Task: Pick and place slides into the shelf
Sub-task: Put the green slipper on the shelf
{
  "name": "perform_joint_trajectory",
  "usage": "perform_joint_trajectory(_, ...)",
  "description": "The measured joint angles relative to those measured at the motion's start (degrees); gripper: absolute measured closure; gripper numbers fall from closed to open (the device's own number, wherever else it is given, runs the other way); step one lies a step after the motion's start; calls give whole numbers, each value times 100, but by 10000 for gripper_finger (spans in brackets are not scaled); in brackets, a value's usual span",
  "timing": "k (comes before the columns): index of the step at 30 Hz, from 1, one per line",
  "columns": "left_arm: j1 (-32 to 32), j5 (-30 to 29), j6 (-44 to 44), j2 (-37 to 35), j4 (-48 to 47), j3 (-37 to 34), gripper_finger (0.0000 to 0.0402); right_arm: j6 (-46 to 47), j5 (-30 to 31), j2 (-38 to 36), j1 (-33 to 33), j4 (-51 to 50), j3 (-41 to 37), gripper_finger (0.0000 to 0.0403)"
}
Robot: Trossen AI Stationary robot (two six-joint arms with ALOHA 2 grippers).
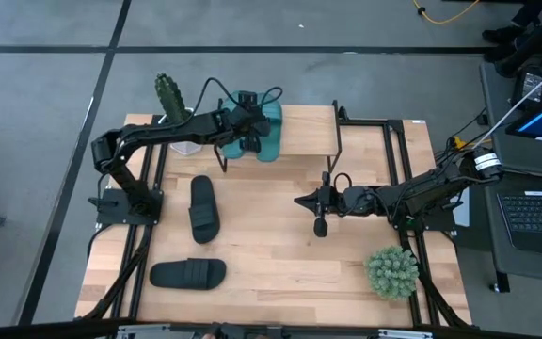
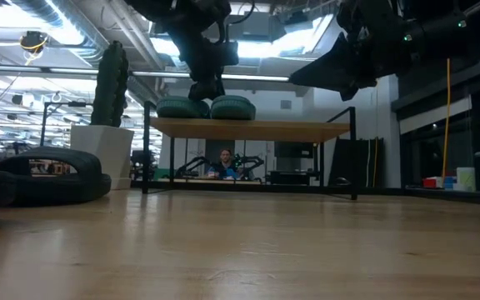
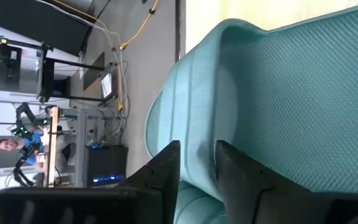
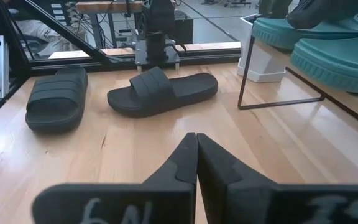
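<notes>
Two teal slides (image 1: 263, 127) (image 2: 211, 107) sit side by side, soles down, on the shelf's plank top (image 1: 309, 132) (image 2: 248, 129). My left gripper (image 1: 241, 121) (image 2: 207, 88) (image 3: 197, 152) stands over them at the shelf's left part, with a narrow gap between its fingers. Two black slides lie soles down on the table: one (image 1: 203, 207) (image 4: 163, 90) in front of the shelf, the other (image 1: 188, 273) (image 4: 58, 99) nearer the near edge. My right gripper (image 1: 301, 201) (image 4: 196, 140) (image 2: 298, 81) hovers shut above the table's middle, touching nothing. My left gripper has the edge of a teal slide's strap between its two fingers, closing from above with the fingers slanting down. One finger (image 3: 166, 168) is on the strap's outer side, the other (image 3: 235, 168) on its inner side. The slide rests flat on the shelf top.
A cactus in a white pot (image 1: 169, 94) (image 2: 111, 92) stands by the shelf's left end. A round green plant (image 1: 390, 270) sits at the table's near right corner. A laptop (image 1: 534, 212) lies beyond the right edge. A person (image 2: 226, 162) sits far behind the shelf.
</notes>
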Motion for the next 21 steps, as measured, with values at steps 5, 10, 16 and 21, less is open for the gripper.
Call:
perform_joint_trajectory(5, 0, 16, -13, 0, -11, 0, 338, 0, 0, 0, 0, 2, 0, 393)
perform_joint_trajectory(10, -2, 20, -50, 0, -13, -1, 356, -1, 2, 0, 0, 4, 0, 393)
perform_joint_trajectory(16, -2, 0, -57, 0, -11, -2, 380, -2, 2, 0, 0, 7, 0, 393)
perform_joint_trajectory(21, -2, -8, -57, 0, -11, -2, 396, -2, 2, 0, 0, 9, 0, 393)
